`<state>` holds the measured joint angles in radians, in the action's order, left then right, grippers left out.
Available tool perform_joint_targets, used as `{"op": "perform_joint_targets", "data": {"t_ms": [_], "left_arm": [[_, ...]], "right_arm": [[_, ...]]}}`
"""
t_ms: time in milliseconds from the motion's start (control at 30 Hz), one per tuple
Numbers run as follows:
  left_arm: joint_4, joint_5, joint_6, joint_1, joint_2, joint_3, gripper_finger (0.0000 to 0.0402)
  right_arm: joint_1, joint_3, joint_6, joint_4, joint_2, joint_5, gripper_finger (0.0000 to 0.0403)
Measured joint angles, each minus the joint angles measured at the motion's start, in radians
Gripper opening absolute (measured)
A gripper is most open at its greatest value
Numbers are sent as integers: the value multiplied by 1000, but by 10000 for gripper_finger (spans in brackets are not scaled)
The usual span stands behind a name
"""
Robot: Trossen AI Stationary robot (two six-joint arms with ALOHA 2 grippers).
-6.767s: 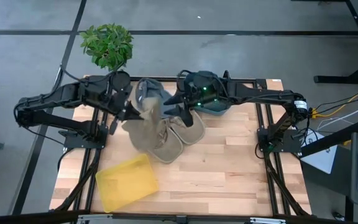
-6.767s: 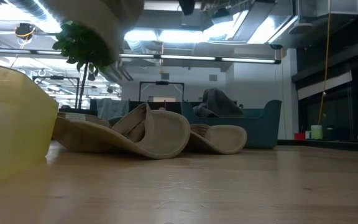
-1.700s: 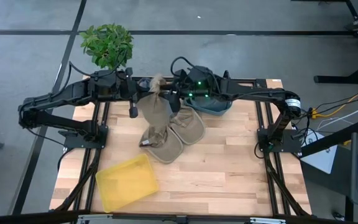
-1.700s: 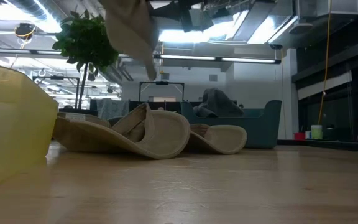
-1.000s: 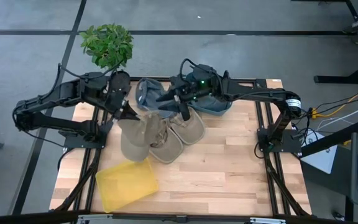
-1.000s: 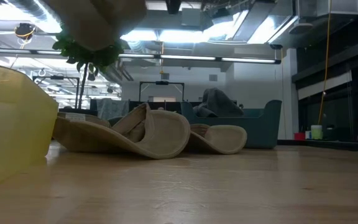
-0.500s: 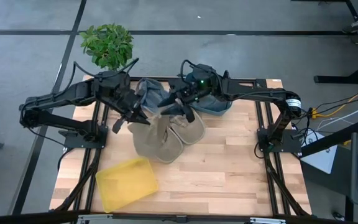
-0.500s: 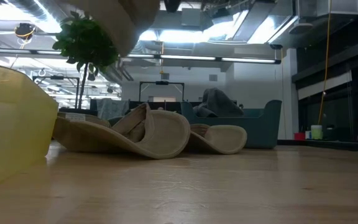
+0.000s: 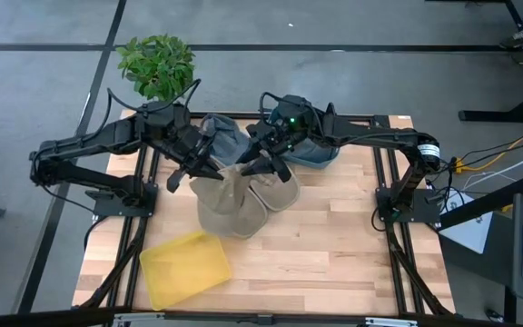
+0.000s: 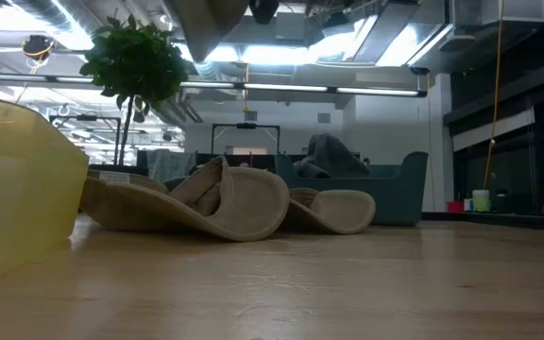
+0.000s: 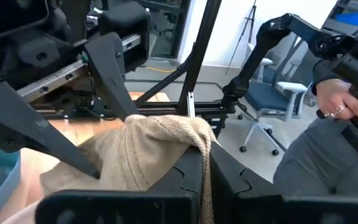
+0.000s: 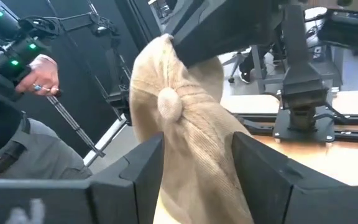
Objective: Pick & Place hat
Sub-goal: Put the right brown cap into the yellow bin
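a yellow plastic bin (image 9: 186,266) sits nearest, at about 7 o'clock on the wooden table (image 9: 334,245). past it, near the middle, lie two tan caps (image 9: 261,204), brims curled, touching each other. directly above them hangs the tan knit hat (image 9: 222,195), lifted clear of the table and pinched at its top edge by the left gripper (image 9: 209,170), whose fingers are clamped tight on the fabric. from 2 o'clock the right gripper (image 9: 260,162) meets it, its fingers (image 12: 135,180) spread apart on either side of the hat's crown, with the button between them; whether they press the cloth i cannot tell. behind the two grippers, toward 12 o'clock, rest a grey-blue cap (image 9: 223,136) and a dark teal hat (image 9: 311,150). farther off at 11 o'clock, beyond the table edge, stands a green potted plant (image 9: 157,65). in the wrist views a person's hand (image 11: 331,102) shows in the room behind.
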<state>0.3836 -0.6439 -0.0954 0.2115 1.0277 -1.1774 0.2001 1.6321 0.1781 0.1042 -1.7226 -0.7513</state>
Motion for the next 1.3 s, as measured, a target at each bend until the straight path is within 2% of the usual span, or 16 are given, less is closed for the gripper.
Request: {"op": "perform_joint_targets", "data": {"t_ms": [133, 200, 300, 433, 600, 733, 967, 1100, 1300], "left_arm": [[-29, 0, 1, 0, 12, 0, 5], [-33, 8, 0, 0, 15, 0, 6], [-26, 14, 0, 0, 17, 0, 7], [-10, 17, -15, 0, 16, 0, 7], [7, 17, -93, 0, 17, 0, 8], [41, 19, -109, 0, 18, 0, 17], [104, 53, -175, 16, 1, 0, 64], [142, 96, -181, 37, -29, 0, 99], [141, 320, -217, 42, -58, 0, 145]], "right_arm": [[0, 0, 32, 12, 0, -64, 184], [0, 0, 27, 38, 0, -113, 169], [1, 0, 27, 56, 0, -197, 118], [3, 0, 23, 54, 0, -266, 21], [8, 0, 61, 36, 1, -374, 14], [12, 0, 94, 42, 8, -408, 8], [27, 0, 170, 56, 23, -544, 6], [48, 0, 237, 63, 23, -525, 6], [88, 0, 268, 116, 23, -300, 7]]}}
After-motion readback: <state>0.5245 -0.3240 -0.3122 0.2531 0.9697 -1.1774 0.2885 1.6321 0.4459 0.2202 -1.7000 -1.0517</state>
